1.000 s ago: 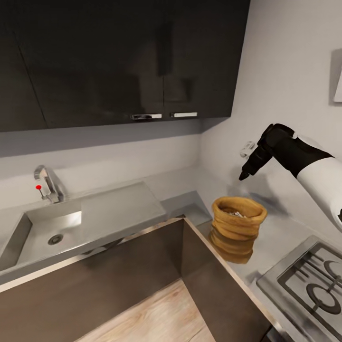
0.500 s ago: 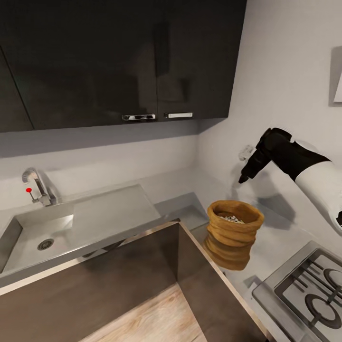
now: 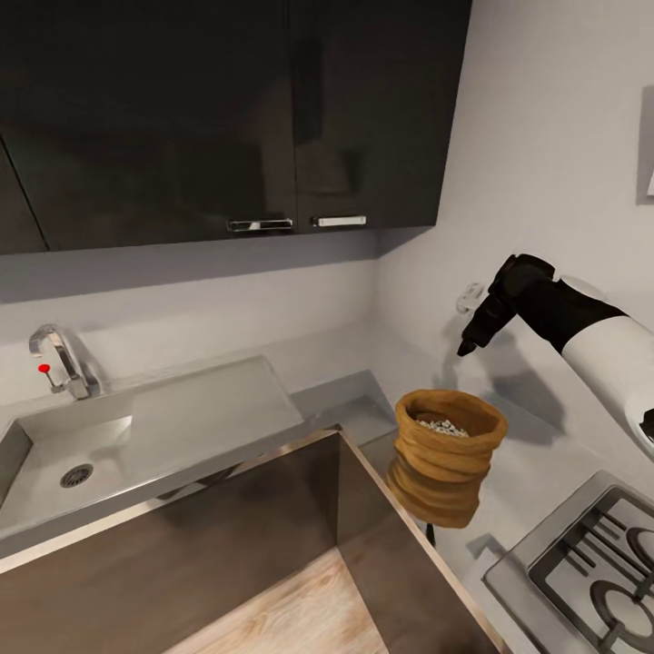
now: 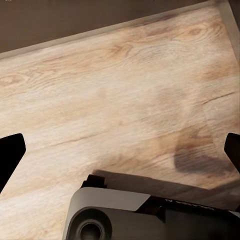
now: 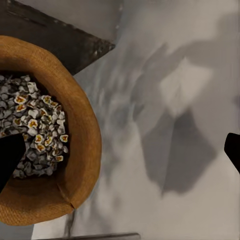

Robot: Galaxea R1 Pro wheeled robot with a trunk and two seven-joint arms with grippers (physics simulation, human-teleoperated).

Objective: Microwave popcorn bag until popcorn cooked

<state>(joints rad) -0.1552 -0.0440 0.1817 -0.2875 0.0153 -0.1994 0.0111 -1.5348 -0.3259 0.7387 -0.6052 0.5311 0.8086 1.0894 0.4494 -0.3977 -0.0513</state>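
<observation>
Hovering above the desk point(image 3: 536, 454): right gripper point(image 3: 469, 346) hangs in the air, pointed down, up and back from the popcorn bag point(image 3: 442, 454), not touching it. In the right wrist view the two dark fingertips point(image 5: 9, 160) sit at opposite edges of the picture, so the right fingers are spread wide, released, holding nothing. One fingertip overlaps the sack's mouth in that view; the other is out over bare grey desk.

Popcorn bag stands upright on the grey desk near the inner corner of the L, below and nearer the robot than the right fingers. Rolled rim, wide mouth up. Popcorn point(image 5: 37, 127) inside: small pale pieces, some with yellowish centres, lying low in the sack.

Gas hob point(image 3: 590, 572) on the same desk, on the robot's side of the sack, well apart from the fingers. Sink point(image 3: 64, 463) with tap point(image 3: 59, 359) on the other leg of the desk, far from the fingers. Dark wall cabinets point(image 3: 236, 118) above.

Left gripper point(image 4: 120, 155): fingers also splayed to both edges of the left wrist view, released, nothing between them, pale wood floor point(image 4: 125, 95) beyond them.
</observation>
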